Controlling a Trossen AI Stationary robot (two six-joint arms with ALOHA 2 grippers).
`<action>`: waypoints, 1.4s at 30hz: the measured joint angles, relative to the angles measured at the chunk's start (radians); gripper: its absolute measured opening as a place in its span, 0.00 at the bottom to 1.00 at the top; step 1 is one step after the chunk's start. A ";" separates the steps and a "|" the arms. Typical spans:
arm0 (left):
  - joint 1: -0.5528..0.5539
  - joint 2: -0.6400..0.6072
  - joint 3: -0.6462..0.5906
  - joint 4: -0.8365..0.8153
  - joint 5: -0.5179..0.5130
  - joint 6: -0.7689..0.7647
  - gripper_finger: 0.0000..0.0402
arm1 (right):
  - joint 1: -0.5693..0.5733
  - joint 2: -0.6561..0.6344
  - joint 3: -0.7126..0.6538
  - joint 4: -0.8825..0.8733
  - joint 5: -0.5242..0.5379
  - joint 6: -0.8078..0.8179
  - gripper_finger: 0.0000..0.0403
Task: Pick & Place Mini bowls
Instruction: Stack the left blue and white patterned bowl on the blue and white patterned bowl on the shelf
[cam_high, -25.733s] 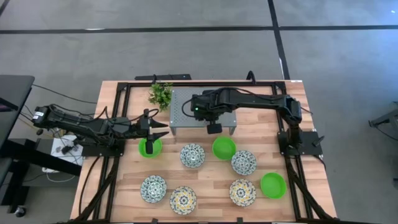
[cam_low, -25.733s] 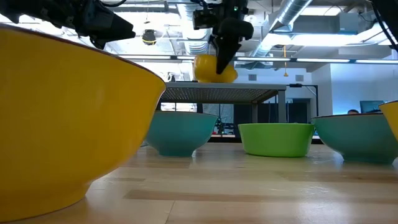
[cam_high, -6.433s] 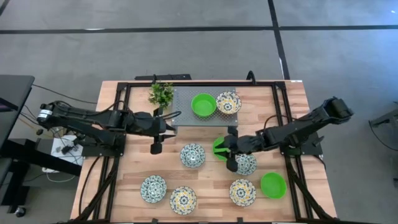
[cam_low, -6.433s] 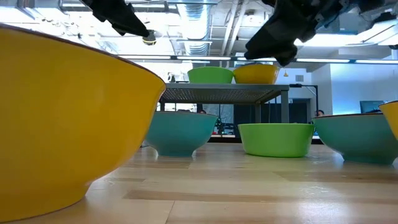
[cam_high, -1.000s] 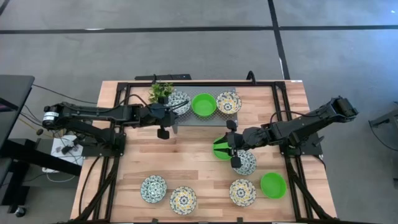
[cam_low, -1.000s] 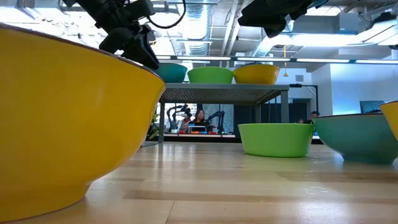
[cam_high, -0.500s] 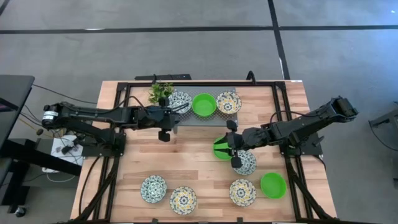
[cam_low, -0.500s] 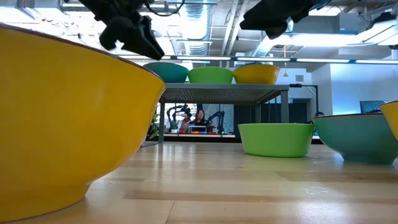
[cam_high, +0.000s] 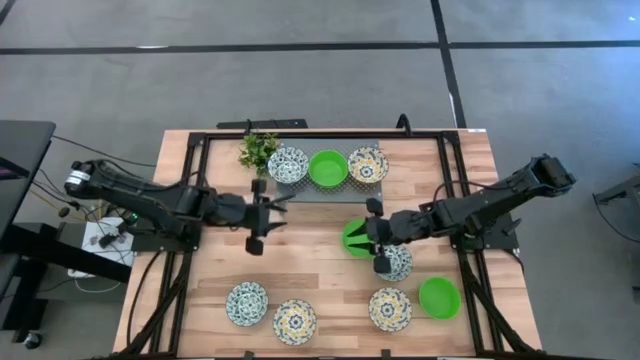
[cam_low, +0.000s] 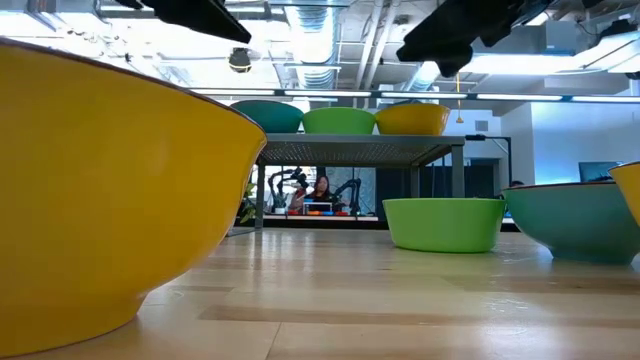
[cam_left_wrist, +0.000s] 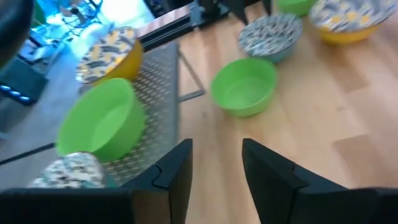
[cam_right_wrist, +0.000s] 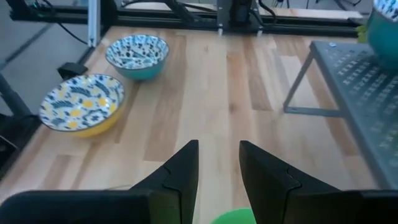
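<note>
Three mini bowls stand on the grey perforated stand (cam_high: 300, 190): a blue-patterned one (cam_high: 288, 165), a green one (cam_high: 327, 168) and a yellow-patterned one (cam_high: 367, 165). My left gripper (cam_high: 272, 215) hangs open over the table in front of the stand's left end, holding nothing; its fingers (cam_left_wrist: 180, 171) show a bare gap. My right gripper (cam_high: 365, 238) hovers open over a green bowl (cam_high: 352, 240) that rests on the table (cam_low: 443, 222). It is well above the bowl in the low view (cam_low: 440, 45).
On the table stand a blue floral bowl (cam_high: 397, 264), a green bowl (cam_high: 439, 297), a yellow floral bowl (cam_high: 389, 309), another blue floral bowl (cam_high: 246, 302) and a yellow floral bowl (cam_high: 294, 321). A plant sprig (cam_high: 258, 150) sits left of the stand. Bare wood lies mid-table.
My left gripper has drawn back from the blue-patterned bowl on the stand toward the table's near edge and has stayed at about the same height. The bowl stays on the stand beside the green one.
</note>
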 joint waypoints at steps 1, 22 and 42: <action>-0.015 0.000 -0.004 0.001 0.000 -0.022 0.35 | 0.005 0.000 0.000 0.000 0.000 0.018 0.28; -0.227 0.000 -0.216 -0.116 0.324 -0.669 0.34 | 0.013 0.000 0.000 -0.003 0.003 0.089 0.28; -0.336 0.013 -0.326 -0.053 0.416 -1.023 0.34 | 0.013 0.000 0.000 -0.003 0.004 0.053 0.28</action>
